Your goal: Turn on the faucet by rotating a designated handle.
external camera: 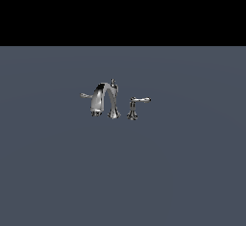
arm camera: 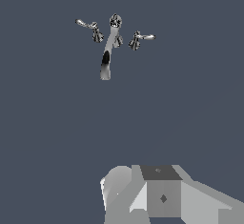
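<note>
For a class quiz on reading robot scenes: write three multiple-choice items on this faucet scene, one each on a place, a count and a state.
1. In the exterior view, the handle on its full pedestal stands where?
A. exterior view's right of the spout
B. exterior view's left of the spout
C. on the spout's top

2. How many lever handles does the faucet have?
A. one
B. two
C. four

3. Is the gripper touching the faucet?
A. gripping the handle
B. resting on the spout
C. apart from it

Answers: 1 A, it sits right of the arch; 2 B, the wrist view shows two; 3 C, bare floor lies between.

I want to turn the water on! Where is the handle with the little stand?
In the exterior view, the handle stands on the exterior view's right of the arched spout, close beside it but apart.
</note>
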Robot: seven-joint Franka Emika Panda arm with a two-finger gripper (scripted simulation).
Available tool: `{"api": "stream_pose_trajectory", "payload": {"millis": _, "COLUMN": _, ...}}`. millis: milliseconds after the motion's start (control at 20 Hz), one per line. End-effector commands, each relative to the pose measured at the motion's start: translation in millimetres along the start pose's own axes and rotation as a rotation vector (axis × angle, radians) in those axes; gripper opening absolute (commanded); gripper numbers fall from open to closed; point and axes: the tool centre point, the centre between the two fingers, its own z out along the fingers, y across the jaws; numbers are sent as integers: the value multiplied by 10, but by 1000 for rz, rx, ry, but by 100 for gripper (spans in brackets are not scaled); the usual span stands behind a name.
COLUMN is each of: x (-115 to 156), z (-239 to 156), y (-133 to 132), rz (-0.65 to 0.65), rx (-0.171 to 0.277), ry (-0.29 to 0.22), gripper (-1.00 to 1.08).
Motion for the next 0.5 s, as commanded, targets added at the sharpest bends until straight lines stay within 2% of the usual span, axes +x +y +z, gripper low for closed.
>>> {"api": "stream_pose_trajectory", "payload": {"millis": 0, "x": 0, "z": 0, "y": 0, "rz": 0, "rx": 0, "ry": 0, "gripper": -100}}
{"api": "stream_pose_trajectory", "payload": {"millis": 450, "x": 85, "z": 106, "y": -60, "rz": 48, "rx": 1, "ry": 0, "gripper": -100}}
